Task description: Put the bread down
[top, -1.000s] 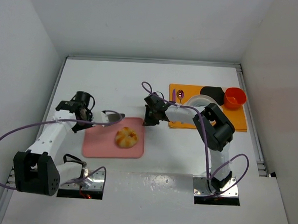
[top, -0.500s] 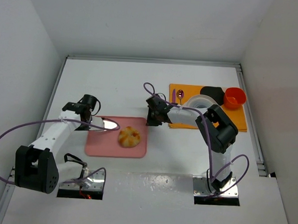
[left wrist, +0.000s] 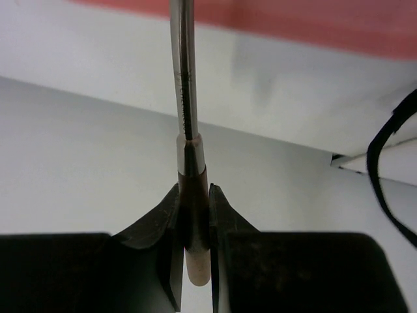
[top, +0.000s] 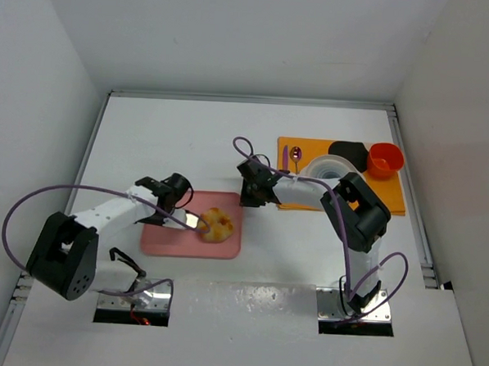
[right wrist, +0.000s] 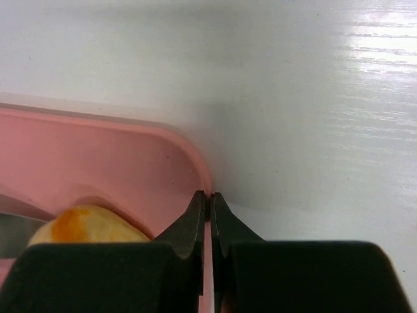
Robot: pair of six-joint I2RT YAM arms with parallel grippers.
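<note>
Looking from above, the bread [top: 214, 224] sat on the pink tray [top: 163, 240], the tip of a metal utensil [top: 195, 221] against it; the right gripper [top: 245, 201] stood at the tray's far corner; left wrist: the left gripper [left wrist: 194, 199] was clamped on the utensil's handle; right wrist: jaws pressed together at the tray's rim — bread just beside.

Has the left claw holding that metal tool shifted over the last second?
Yes. The left gripper has turned almost on the spot, bringing its metal tool up to the bread.
</note>
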